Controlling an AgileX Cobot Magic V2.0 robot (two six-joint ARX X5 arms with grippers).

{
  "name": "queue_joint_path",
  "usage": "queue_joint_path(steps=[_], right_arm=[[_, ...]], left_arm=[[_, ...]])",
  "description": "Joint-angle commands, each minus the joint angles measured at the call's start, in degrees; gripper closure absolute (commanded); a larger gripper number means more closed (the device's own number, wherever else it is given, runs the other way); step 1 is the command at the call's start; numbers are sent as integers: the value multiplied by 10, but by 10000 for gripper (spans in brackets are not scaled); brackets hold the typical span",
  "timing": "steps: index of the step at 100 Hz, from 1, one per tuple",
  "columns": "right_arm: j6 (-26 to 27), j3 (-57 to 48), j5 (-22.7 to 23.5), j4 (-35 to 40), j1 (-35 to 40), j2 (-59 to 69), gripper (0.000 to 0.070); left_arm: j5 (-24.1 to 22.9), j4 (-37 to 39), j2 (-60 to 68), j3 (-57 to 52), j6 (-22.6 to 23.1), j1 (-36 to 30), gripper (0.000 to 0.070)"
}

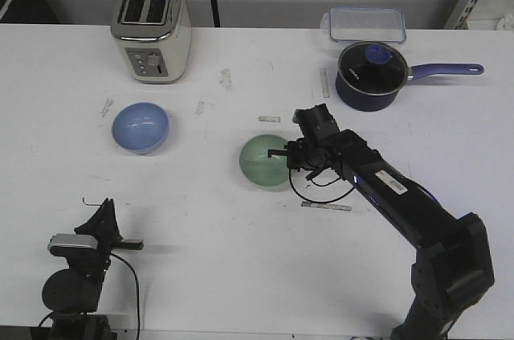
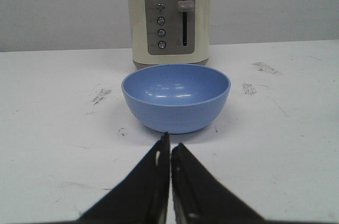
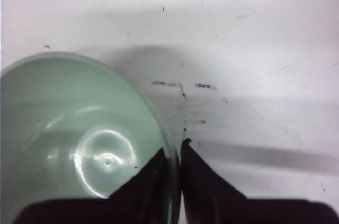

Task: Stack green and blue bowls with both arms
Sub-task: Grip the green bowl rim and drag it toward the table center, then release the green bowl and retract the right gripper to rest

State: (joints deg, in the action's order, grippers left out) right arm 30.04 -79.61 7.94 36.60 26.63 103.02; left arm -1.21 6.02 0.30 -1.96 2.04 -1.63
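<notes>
The pale green bowl (image 1: 263, 162) sits near the table's middle. My right gripper (image 1: 287, 157) is shut on its right rim, one finger inside the bowl and one outside, as the right wrist view shows (image 3: 175, 152) with the green bowl (image 3: 69, 139) beside it. The blue bowl (image 1: 140, 127) stands upright at the left, in front of the toaster. My left gripper (image 1: 104, 207) is shut and empty near the front left edge; in the left wrist view (image 2: 170, 147) its tips point at the blue bowl (image 2: 176, 97), a short gap short of it.
A cream toaster (image 1: 151, 26) stands at the back left, behind the blue bowl. A dark navy pot (image 1: 369, 76) with a lid and long handle and a clear lidded box (image 1: 365, 24) stand at the back right. Small tape strips lie on the table.
</notes>
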Motion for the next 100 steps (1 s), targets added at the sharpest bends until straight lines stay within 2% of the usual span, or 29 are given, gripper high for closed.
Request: queue_joint_path(steps=[1, 5, 16, 31, 46, 71, 83, 100], right_arm=[[1, -8, 7, -5, 6, 13, 678], [1, -8, 12, -5, 7, 13, 643], [2, -8, 14, -6, 8, 13, 475], [2, -8, 10, -6, 8, 10, 445], [0, -8, 6, -15, 8, -13, 285], [-20, -8, 6, -25, 7, -63, 282], [-62, -6, 6, -38, 7, -93, 284], [-104, 47, 6, -122, -2, -155, 307]], left_arm=[[1, 9, -1, 13, 3, 1, 697], [1, 9, -1, 13, 3, 1, 697], [1, 9, -1, 13, 3, 1, 697], [1, 9, -1, 13, 3, 1, 697], [1, 9, -1, 13, 3, 1, 697], [1, 9, -1, 13, 3, 1, 697], [1, 9, -1, 13, 3, 1, 697], [1, 9, -1, 13, 3, 1, 697]])
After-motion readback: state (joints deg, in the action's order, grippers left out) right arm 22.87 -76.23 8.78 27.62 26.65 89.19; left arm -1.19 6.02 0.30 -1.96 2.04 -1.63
